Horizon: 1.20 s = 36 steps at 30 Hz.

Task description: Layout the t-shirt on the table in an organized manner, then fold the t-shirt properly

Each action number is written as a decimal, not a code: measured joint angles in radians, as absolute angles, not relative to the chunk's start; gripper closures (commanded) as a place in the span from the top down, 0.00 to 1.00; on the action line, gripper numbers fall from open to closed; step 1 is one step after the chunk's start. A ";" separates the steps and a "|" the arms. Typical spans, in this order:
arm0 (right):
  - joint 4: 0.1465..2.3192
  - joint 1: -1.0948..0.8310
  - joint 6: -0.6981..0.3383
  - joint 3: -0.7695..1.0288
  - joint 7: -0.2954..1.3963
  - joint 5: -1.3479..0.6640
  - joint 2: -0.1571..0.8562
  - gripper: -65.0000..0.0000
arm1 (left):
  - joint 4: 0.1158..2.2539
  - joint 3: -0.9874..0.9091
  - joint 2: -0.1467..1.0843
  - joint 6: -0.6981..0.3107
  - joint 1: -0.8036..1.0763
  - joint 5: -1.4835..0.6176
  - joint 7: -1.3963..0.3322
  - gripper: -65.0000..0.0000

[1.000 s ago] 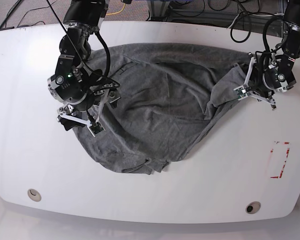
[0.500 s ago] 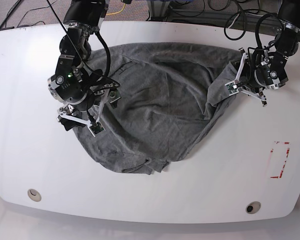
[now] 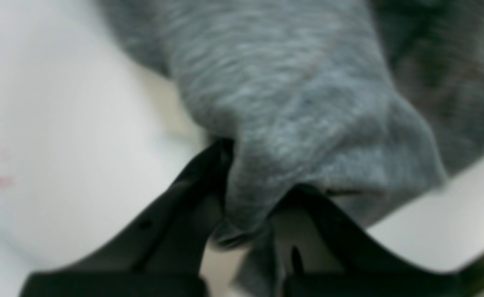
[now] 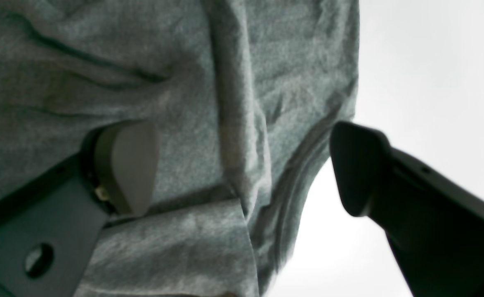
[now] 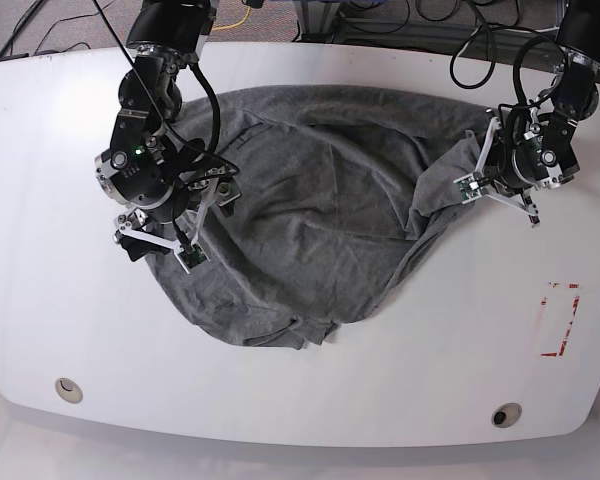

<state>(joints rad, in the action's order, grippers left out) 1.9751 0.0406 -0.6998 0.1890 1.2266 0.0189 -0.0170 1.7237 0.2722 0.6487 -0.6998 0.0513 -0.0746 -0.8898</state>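
- The right gripper [image 5: 185,232], on the left of the base view, hung with its jaws spread wide over the near-left edge of the t-shirt [image 5: 320,220]; nothing was held between them
- In the right wrist view that gripper [image 4: 242,169] straddled a ridge of grey cloth [image 4: 233,103], one pale pad [image 4: 126,165] over the fabric and the other dark finger [image 4: 359,167] out over bare white table [image 4: 431,62] — whether the pads touched the cloth could not be told
- The t-shirt lay rumpled across the middle of the table [image 5: 40,300], far edge near the back rim, a bunched fold at its near edge
- A red tape rectangle [image 5: 562,320] sat near the table's right edge, well apart from the shirt
- The left gripper [image 5: 477,186], on the right of the base view, was clamped on the shirt's right corner, the cloth drawn up toward it
- The left wrist view was blurred — the gripper [image 3: 250,214] had its dark fingers [image 3: 184,206] pinched tight on a gathered fold of grey knit [image 3: 291,103], and its fingertips were buried in the fabric
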 measured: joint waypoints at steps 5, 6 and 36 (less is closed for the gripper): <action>1.975 0.041 -0.700 0.189 1.227 0.019 -0.017 0.97 | 1.726 0.235 0.646 -0.701 0.049 -0.045 -0.891 0.00; 1.975 0.041 -0.700 0.189 1.227 0.019 -0.017 0.97 | 1.729 0.221 0.646 -0.701 0.051 -0.042 -0.891 0.00; 1.975 0.041 -0.700 0.186 1.226 0.017 -0.020 0.97 | 1.462 0.059 0.497 -0.704 -0.269 0.321 -0.787 0.00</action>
